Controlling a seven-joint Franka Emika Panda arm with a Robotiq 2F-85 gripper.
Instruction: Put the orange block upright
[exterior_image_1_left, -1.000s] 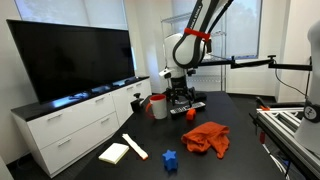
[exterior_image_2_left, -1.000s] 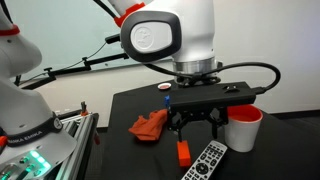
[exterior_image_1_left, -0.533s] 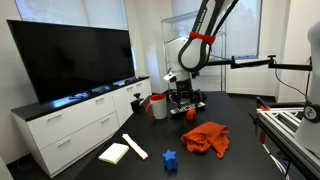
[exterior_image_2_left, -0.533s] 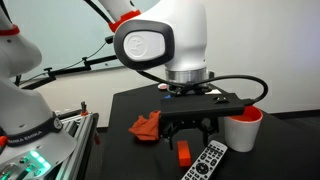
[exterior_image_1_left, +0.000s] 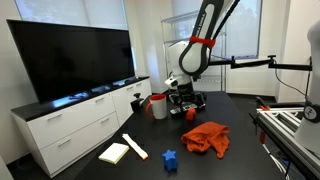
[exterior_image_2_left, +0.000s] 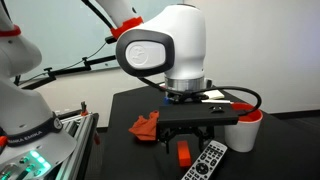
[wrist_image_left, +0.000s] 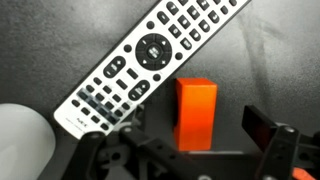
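One orange block (exterior_image_2_left: 183, 152) is seen on the black table (exterior_image_2_left: 130, 104), just beside the remote control (exterior_image_2_left: 208, 160). In that exterior view it looks taller than wide, but it may be judged to be lying flat on its long side. This is borne out by the wrist view, where a long orange rectangle is shown.

Over the last second the block has not been shifted; its place by the remote is the same as before. What has changed is the arm. The wrist has been brought lower and turned somewhat, so that the gripper (exterior_image_2_left: 187, 138) now hangs close over the block.

In the wrist view the jaws are seen apart, one on either side of the block, and no contact can be made out. Nothing is being held.

A white cup (exterior_image_2_left: 243, 130) is placed near the remote on its far side, and a red cloth (exterior_image_2_left: 148, 127) lies well apart from the block.

From this it may be judged that a grasp is being lined up but has not been made. Care would be called for so that the remote is not nudged when the jaws are brought together.
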